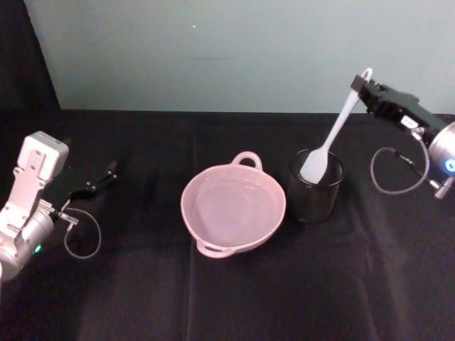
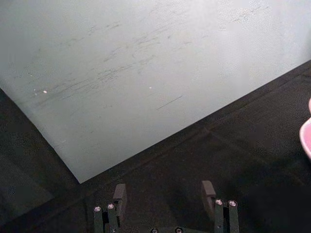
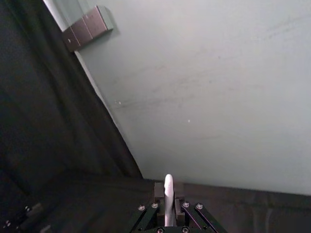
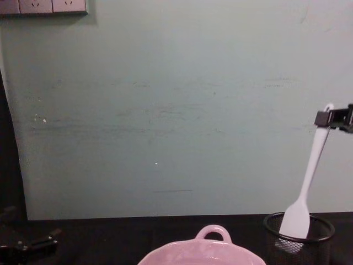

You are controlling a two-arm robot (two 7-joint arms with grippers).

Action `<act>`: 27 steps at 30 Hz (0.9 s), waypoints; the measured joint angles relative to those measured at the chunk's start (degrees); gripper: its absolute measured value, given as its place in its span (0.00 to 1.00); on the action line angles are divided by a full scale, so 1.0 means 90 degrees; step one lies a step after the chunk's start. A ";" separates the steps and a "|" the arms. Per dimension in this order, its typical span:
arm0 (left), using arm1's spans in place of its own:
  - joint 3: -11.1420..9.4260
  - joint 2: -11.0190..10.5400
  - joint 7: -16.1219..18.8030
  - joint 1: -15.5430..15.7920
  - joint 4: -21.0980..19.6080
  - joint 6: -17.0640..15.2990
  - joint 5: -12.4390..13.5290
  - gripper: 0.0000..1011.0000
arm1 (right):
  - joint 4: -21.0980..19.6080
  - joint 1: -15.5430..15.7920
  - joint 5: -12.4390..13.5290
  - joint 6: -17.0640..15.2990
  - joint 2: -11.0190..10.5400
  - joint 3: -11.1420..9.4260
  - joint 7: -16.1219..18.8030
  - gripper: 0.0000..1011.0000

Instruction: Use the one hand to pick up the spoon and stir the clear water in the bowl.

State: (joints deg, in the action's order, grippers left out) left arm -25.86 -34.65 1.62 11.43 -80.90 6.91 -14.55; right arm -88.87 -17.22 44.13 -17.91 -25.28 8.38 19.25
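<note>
The white spoon (image 1: 334,135) stands tilted, its flat blade partly inside the black wire-mesh cup (image 1: 316,199) and its handle end pointing up and to the right. My right gripper (image 1: 364,89) is shut on the top of that handle, as the right wrist view shows with the spoon (image 3: 168,194) pinched between the fingers. In the chest view the spoon (image 4: 311,165) hangs from the right gripper (image 4: 326,118) with its blade partly in the mesh cup (image 4: 300,245). The pink bowl (image 1: 190,220) of clear water sits just left of the cup. My left gripper (image 1: 106,174) rests open at the far left.
A black cloth covers the table, with a pale green wall behind it. The bowl's loop handle (image 4: 212,232) faces the wall. The left gripper (image 2: 164,194) hovers over bare cloth, and the bowl's rim (image 2: 307,136) shows at that view's edge. A cable loop hangs beside each wrist.
</note>
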 joint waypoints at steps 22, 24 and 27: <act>0.0000 0.0000 0.0000 0.0000 0.0000 0.0000 0.0000 1.00 | 0.0720 -0.0210 0.0304 0.0036 -0.0158 0.0397 0.0124 0.11; 0.0000 0.0000 0.0000 0.0000 0.0000 0.0000 0.0000 1.00 | 0.0817 -0.0272 0.0346 0.0036 -0.0188 0.0441 0.0183 0.11; 0.0000 0.0000 0.0000 0.0000 0.0000 0.0000 0.0000 1.00 | 0.0959 -0.0344 0.0423 0.0032 -0.0218 0.0496 0.0301 0.11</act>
State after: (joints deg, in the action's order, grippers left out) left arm -25.86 -34.64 1.62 11.43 -80.90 6.91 -14.55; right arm -80.24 -20.31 47.93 -17.62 -27.24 12.85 21.96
